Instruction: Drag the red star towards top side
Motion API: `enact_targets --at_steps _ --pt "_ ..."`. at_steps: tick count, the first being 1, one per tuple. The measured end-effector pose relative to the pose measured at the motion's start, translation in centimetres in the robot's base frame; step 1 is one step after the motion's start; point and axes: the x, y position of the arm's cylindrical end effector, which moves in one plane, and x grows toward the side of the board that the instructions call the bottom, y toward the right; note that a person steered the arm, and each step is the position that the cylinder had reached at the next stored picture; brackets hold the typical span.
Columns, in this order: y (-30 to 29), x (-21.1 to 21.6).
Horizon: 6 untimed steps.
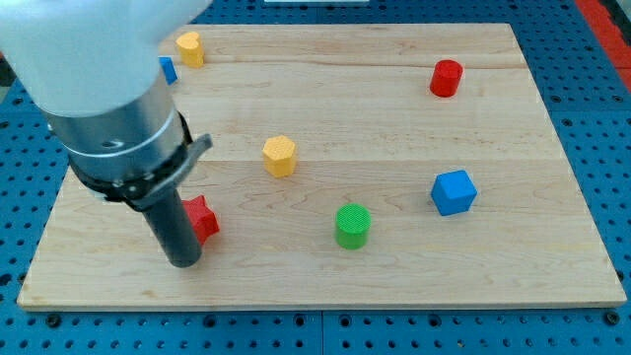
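Note:
The red star (pixel 203 219) lies near the bottom left of the wooden board (pixel 394 118), partly hidden behind my rod. My tip (pixel 184 262) rests on the board just below and to the left of the star, touching or nearly touching it. The arm's big grey body covers the top left of the view.
A yellow hexagon block (pixel 280 156) sits above and to the right of the star. A green cylinder (pixel 352 226) and a blue cube (pixel 454 192) lie to the right. A red cylinder (pixel 446 78) is at top right. A yellow block (pixel 190 47) and a partly hidden blue block (pixel 169 69) are at top left.

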Motion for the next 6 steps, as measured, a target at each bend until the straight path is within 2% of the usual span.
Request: enact_targets --at_steps 1,3,5,6 --pt "0.1 -1.1" --pt "2.3 -9.1" --pt "5.1 -19.2" --pt "1.6 -19.8"
